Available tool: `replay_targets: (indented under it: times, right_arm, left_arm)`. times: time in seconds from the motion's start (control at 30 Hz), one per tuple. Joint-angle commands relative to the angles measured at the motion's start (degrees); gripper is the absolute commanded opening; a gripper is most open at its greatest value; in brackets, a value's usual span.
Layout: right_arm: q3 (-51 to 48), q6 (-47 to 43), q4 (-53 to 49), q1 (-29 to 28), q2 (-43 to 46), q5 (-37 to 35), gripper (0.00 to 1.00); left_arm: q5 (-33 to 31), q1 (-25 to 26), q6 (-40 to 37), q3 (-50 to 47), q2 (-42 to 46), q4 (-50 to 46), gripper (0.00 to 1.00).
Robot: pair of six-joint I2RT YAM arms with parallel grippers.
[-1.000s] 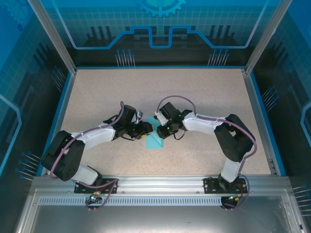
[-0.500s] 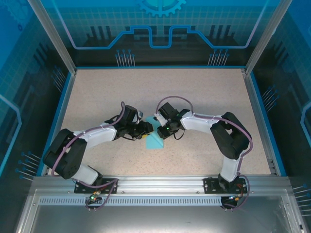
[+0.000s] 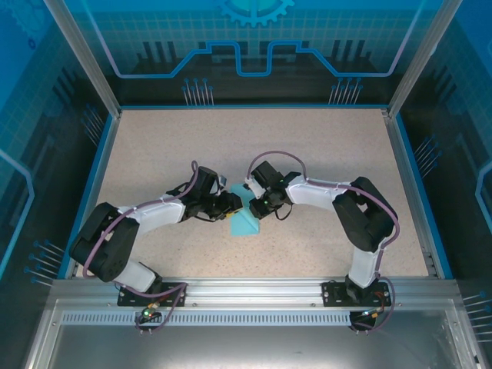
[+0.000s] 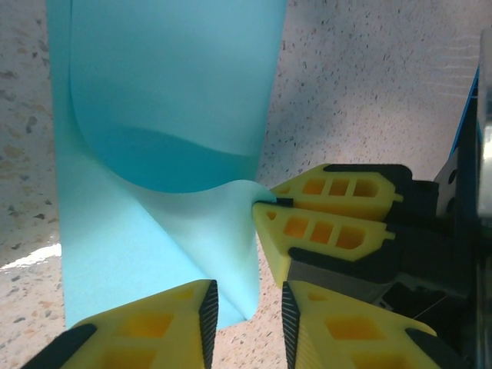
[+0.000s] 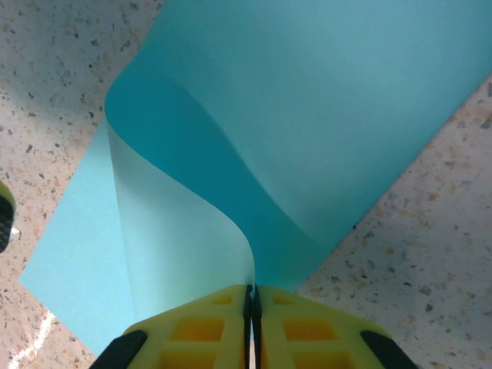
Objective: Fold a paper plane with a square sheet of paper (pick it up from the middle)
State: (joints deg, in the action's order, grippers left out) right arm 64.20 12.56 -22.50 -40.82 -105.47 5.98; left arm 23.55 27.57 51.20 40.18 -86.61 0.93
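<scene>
Lying on speckled beige table, just 6 o'clock of its centre: thin cyan-blue square sheet of paper, edge curled up. Clamped on that edge: right gripper. Parted, seemingly straddling paper: left gripper.

Left end effector slightly parted, right end effector pinched closed, their tips close together.

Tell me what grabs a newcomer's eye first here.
The cyan square sheet of paper lies in the middle of the speckled table, curled over on itself. The right hand is shut on its lifted edge. The left hand has a corner of the sheet between its parted jaws.
</scene>
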Motion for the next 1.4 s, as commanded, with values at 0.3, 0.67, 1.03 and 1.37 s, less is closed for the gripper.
replay_targets:
  times: [0.3,0.67,1.03,1.37]
  right_arm:
    - [0.53,-0.34,-0.09,0.92,-1.42,-0.26,0.12]
    - [0.39,-0.24,0.35,1.13,-1.7,-0.26,0.12]
    - [0.31,-0.33,0.44,1.27,-1.82,-0.09,0.12]
    - [-0.04,-0.16,0.75,1.28,-1.93,-0.15,0.12]
  left_arm:
    - [0.13,0.46,4.12,-2.83,-1.58,4.99,0.1]
    - [2.64,0.46,7.42,-4.04,-4.3,11.28,0.0]
    - [4.46,0.54,7.5,-4.06,-6.06,13.5,0.0]
    - [5.17,1.01,7.67,-3.67,-8.74,15.15,0.0]
